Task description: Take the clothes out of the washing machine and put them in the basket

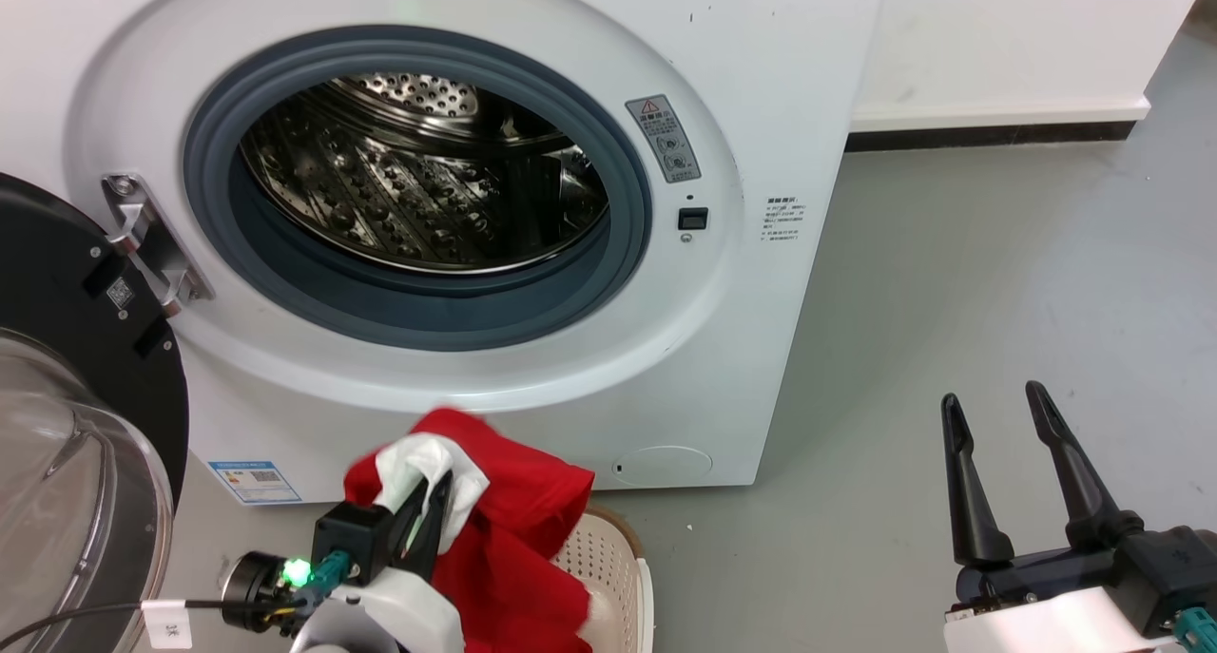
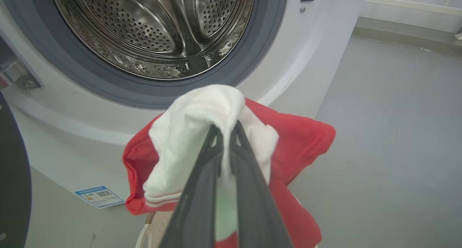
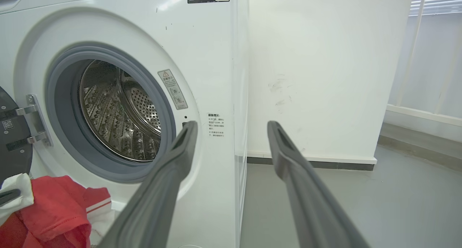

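Door, glass in black frame: stands wide open, clear of the porthole. Washing machine: drum bare. Clothes, red and white: bunched, hanging over the basket, likely for release. Left gripper: pinching a white fold. Right gripper: spread, holding nothing, well aside. Left wrist view adds the drum floor and the pinch itself; head view places the basket beneath.
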